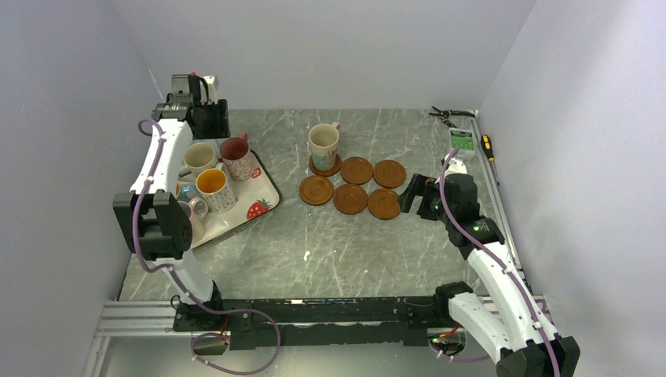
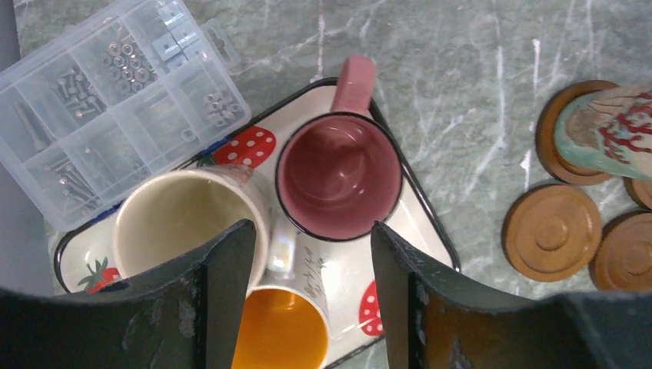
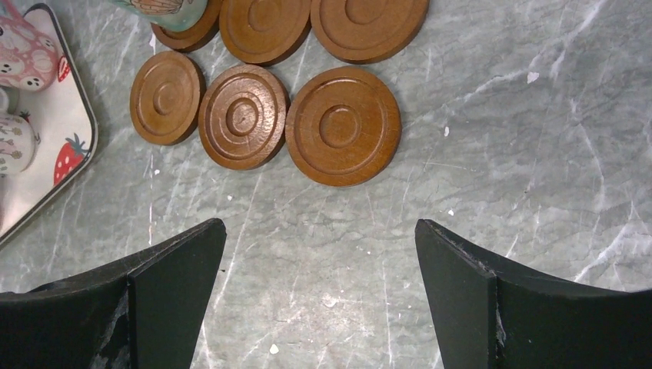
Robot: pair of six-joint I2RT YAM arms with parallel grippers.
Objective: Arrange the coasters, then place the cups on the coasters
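Six brown coasters lie in two rows mid-table. The back-left coaster (image 1: 324, 167) carries a cream patterned cup (image 1: 323, 144); the front-right coaster (image 3: 343, 125) and the others are bare. Several cups stand on the tray: a cream-inside cup (image 2: 181, 223), a pink-inside cup (image 2: 338, 175), an orange-inside cup (image 2: 281, 338). My left gripper (image 2: 313, 227) hangs open above these cups, holding nothing. My right gripper (image 3: 319, 227) is wide open over bare table just right of the coasters, also seen from above (image 1: 410, 196).
The white strawberry-print tray (image 1: 265, 198) sits at the left. A clear organizer box of screws (image 2: 115, 100) lies behind it. Pliers (image 1: 449, 115), a screwdriver (image 1: 488, 147) and a small box (image 1: 461, 141) lie at the back right.
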